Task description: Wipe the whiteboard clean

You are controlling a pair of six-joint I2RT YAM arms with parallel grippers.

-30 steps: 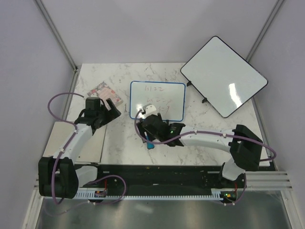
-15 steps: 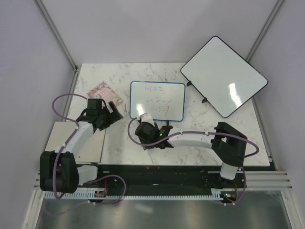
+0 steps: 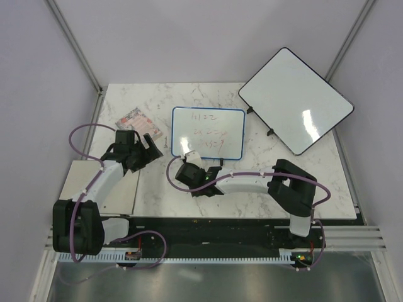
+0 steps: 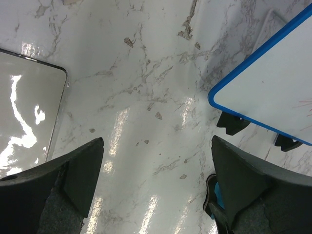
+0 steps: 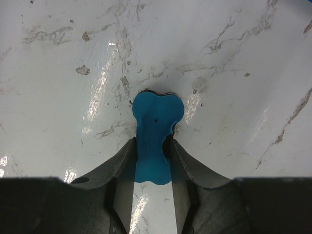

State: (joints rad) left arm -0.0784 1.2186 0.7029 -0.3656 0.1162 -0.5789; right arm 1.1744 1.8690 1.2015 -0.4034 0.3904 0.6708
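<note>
The whiteboard (image 3: 208, 132), small and blue-framed with faint handwriting, stands mid-table; its corner and black feet show in the left wrist view (image 4: 273, 83). A blue bone-shaped eraser (image 5: 157, 114) lies flat on the marble just in front of the board. My right gripper (image 5: 152, 146) points down over it, both fingers pressed against its narrow waist. From above, the right gripper (image 3: 191, 175) covers the eraser. My left gripper (image 4: 156, 146) hovers open over bare marble left of the board, and a sliver of the eraser (image 4: 220, 197) shows by its right finger. In the top view, the left gripper (image 3: 143, 149) is near the board's left edge.
A larger dark-framed white board (image 3: 296, 100) leans at the back right. A small printed card (image 3: 137, 121) lies at the back left. A glossy pale slab (image 4: 24, 112) (image 3: 129, 189) sits on the table under the left arm.
My right arm lowered over the eraser, and its fingers closed in on the waist. The left gripper shifted slightly and stayed open.
</note>
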